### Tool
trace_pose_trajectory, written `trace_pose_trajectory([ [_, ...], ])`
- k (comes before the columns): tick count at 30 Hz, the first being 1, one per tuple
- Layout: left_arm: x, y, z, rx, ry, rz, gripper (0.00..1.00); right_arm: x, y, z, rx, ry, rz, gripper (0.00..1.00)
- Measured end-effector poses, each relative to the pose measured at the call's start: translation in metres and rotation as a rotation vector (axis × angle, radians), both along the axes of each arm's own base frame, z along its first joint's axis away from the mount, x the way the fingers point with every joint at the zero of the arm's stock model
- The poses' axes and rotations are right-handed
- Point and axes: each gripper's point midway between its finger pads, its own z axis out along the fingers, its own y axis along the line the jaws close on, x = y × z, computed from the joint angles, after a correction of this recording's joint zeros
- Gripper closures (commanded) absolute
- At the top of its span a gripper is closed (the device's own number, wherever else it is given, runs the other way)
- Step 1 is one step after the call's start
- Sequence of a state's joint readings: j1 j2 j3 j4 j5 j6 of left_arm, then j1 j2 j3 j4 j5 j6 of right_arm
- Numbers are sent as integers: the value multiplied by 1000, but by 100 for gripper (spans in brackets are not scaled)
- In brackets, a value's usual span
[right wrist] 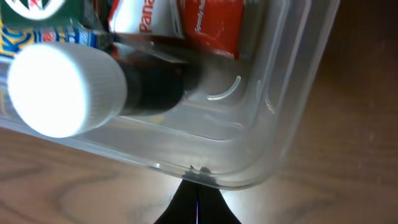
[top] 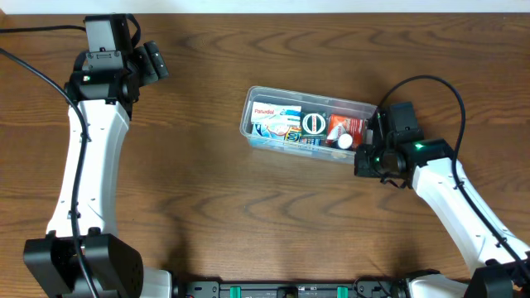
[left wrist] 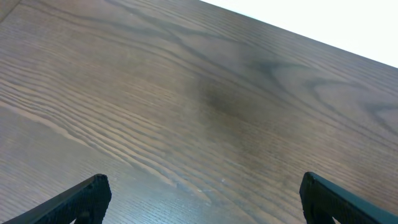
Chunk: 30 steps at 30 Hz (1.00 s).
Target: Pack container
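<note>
- The container (top: 308, 126) lies on the worktop (top: 199, 215) directly in front of the right hand (top: 369, 146). Its front long wall, near the right corner, is right up against that hand's fingertips.
- The container's long axis runs across the worktop, only slightly skewed. The hand therefore meets it along a long wall, not end-on.
- In the right wrist view a rounded corner of the container fills the frame just ahead of the dark finger tip. A white-capped bottle (right wrist: 62, 90) lies inside, close behind the front long wall, and red boxes (right wrist: 211, 28) sit beyond it.
- The right hand is shut. Only one dark wedge shows at the bottom edge of its own view, under the container wall, and whether it grips the rim or merely touches it is hidden.
- The left hand (left wrist: 204, 186) is spread wide and holds nothing, with only bare wood ahead of it.
- The container is well apart from the left hand, off toward the other arm, so the right hand is plainly the nearer one.
- Judgement: the tub already looks filled, so any nudge or pull on it probably falls to the right hand and would act across the long axis.
</note>
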<state>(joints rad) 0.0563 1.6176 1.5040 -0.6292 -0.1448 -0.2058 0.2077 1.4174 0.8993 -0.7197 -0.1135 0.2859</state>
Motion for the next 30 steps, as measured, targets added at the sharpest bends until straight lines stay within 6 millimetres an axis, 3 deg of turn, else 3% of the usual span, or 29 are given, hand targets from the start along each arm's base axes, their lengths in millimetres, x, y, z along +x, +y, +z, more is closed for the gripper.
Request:
trace_pose_trajectory([
  [12, 0, 0, 0, 0, 0, 0, 2, 35, -6, 13, -52, -159, 7, 99],
  [16, 0, 0, 0, 0, 0, 0, 2, 28, -9, 9, -73, -131, 19, 99],
  [21, 0, 0, 0, 0, 0, 0, 2, 3, -11, 11, -86, -50, 74, 99],
  [25, 0, 0, 0, 0, 0, 0, 2, 4, -9, 65, -66, -176, 90, 99],
  [27, 0, 0, 0, 0, 0, 0, 2, 3, -9, 109, -47, -302, 91, 99],
  [30, 0, 0, 0, -1, 0, 0, 2, -15, -13, 175, -15, -508, 87, 99],
])
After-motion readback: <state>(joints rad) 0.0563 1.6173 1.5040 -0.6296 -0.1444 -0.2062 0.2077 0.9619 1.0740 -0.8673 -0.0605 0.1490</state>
